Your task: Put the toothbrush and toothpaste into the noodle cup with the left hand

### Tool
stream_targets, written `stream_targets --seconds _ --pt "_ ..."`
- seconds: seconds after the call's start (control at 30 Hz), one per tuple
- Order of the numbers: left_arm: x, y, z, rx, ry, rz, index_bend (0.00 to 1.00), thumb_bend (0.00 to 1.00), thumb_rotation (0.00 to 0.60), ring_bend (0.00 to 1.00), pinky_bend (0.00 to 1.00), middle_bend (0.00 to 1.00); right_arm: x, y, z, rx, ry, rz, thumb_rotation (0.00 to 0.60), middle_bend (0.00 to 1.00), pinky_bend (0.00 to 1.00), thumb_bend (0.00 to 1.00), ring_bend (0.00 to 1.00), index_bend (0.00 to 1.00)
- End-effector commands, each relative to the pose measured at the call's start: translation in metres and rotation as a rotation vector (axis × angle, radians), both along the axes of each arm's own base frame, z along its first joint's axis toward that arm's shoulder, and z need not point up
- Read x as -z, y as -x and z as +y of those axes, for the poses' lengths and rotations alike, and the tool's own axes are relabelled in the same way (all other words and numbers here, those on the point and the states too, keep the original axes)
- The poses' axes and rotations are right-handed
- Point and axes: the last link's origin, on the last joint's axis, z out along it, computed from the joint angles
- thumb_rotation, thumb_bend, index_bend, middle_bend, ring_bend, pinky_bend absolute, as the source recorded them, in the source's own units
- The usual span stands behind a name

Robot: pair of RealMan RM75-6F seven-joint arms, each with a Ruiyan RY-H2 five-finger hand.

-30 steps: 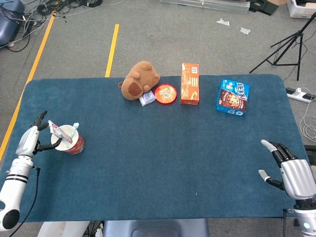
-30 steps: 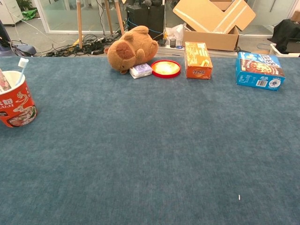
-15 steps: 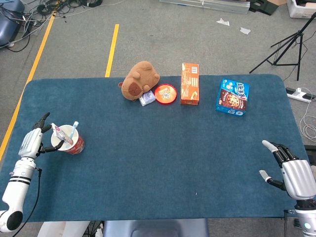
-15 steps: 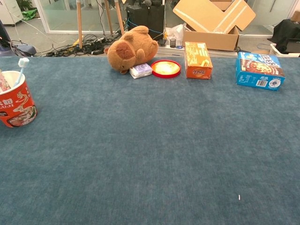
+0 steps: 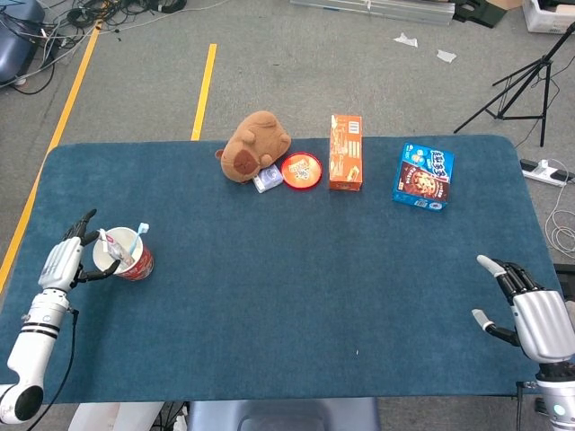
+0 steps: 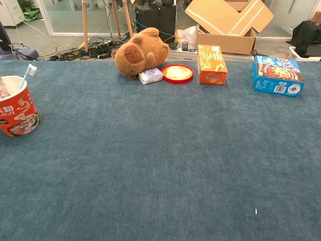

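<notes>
2 items upright in noodle cup (image 5: 133, 260): toothbrush (image 5: 137, 239) head-up, toothpaste (image 5: 114, 247); left hand (image 5: 63, 265) half closed, holding toothpaste.

We note a blue-carpeted bench (image 5: 296, 296) on a grey floor (image 5: 269, 63). Yellow floor tape (image 5: 203, 90) runs at 11 o'clock, a black tripod (image 5: 526, 76) stands at 2 o'clock, and open cardboard boxes (image 6: 228, 22) sit at 12 o'clock behind.
</notes>
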Motion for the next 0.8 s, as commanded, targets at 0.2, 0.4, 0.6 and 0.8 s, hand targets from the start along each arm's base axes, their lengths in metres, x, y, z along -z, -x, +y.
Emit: stream_targets --seconds 0.2,0.4,0.6,0.8 --pt "0.005 0.001 -0.001 0.002 0.013 0.009 0.66 0.38 0.6 0.0 0.0 0.0 0.0 0.001 0.0 0.001 -0.001 -0.001 0.6 0.26 0.6 0.16 0.24 0.19" --pt "0.009 0.003 -0.002 0.007 0.018 0.013 0.66 0.38 0.6 0.0 0.0 0.0 0.0 0.001 0.0 0.002 0.0 -0.001 0.6 0.26 0.6 0.16 0.24 0.19" --pt "0.013 0.004 -0.003 0.019 0.021 0.02 0.64 0.38 0.6 0.0 0.0 0.0 -0.001 0.001 -0.001 0.002 0.0 -0.001 0.6 0.26 0.6 0.16 0.24 0.19" --pt "0.012 0.004 -0.003 0.021 0.019 0.016 0.6 0.38 0.6 0.0 0.0 0.0 0.0 0.002 -0.001 0.003 -0.001 -0.001 0.6 0.26 0.6 0.16 0.24 0.19"
